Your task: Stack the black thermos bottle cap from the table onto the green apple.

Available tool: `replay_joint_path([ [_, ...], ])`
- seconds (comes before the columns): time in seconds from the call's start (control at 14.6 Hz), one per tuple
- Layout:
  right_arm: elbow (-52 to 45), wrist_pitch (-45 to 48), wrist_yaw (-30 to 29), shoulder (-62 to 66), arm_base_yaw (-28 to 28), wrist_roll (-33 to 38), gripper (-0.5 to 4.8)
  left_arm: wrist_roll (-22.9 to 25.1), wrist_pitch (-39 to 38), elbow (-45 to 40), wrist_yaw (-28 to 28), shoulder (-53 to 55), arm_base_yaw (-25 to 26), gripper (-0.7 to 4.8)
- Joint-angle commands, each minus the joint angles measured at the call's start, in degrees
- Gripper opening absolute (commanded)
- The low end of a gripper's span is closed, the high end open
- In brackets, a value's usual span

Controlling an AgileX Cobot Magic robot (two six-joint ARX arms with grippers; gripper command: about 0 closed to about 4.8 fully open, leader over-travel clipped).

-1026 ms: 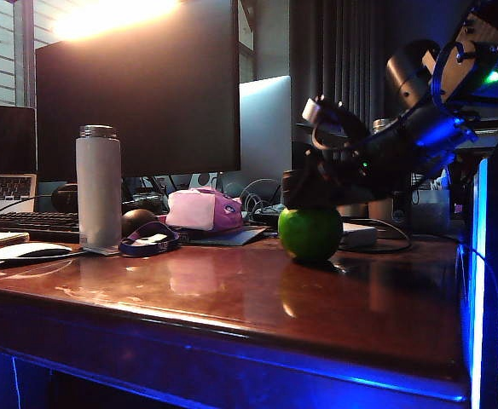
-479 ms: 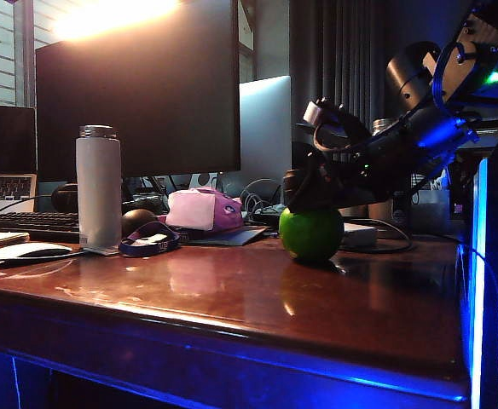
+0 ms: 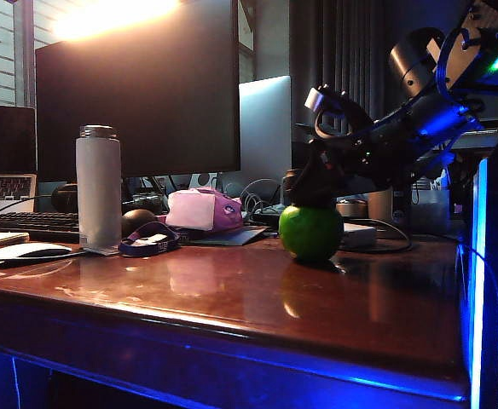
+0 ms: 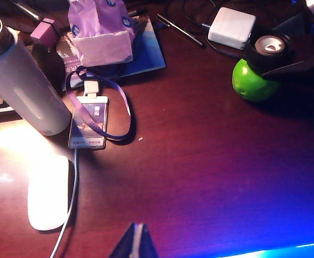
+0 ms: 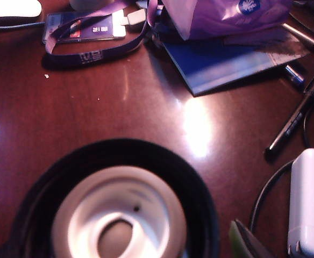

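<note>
An office desk: big monitor (image 3: 138,85), laptop (image 3: 6,158), keyboard (image 3: 31,223), mouse (image 3: 23,252).

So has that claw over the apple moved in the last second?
Yes. The right claw has lifted slightly, judged against the silver monitor behind it. The black cap sits on the green apple.

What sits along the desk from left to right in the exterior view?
White mouse → grey thermos bottle → purple lanyard → pink pouch → green apple with the black cap on top.
</note>
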Motion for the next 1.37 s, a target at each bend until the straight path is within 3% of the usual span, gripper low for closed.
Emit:
replay_joint_path([
  [0.07, 0.09, -1.14, -0.57, -0.61, 0.02, -0.17, 4.79, 0.04, 0.63, 0.17, 0.17, -0.11, 0.0, -0.05],
  [0.96, -2.64, -5.49, 2.27, -9.99, 0.02, -0.46, 4.79, 0.04, 0.61, 0.17, 0.17, -0.11, 0.0, -0.05],
  [1.37, -2.8, -10.97, 7.56, -21.94, 0.07, -0.37, 4.79, 0.04, 0.61, 0.17, 0.17, -0.11, 0.0, -0.05],
])
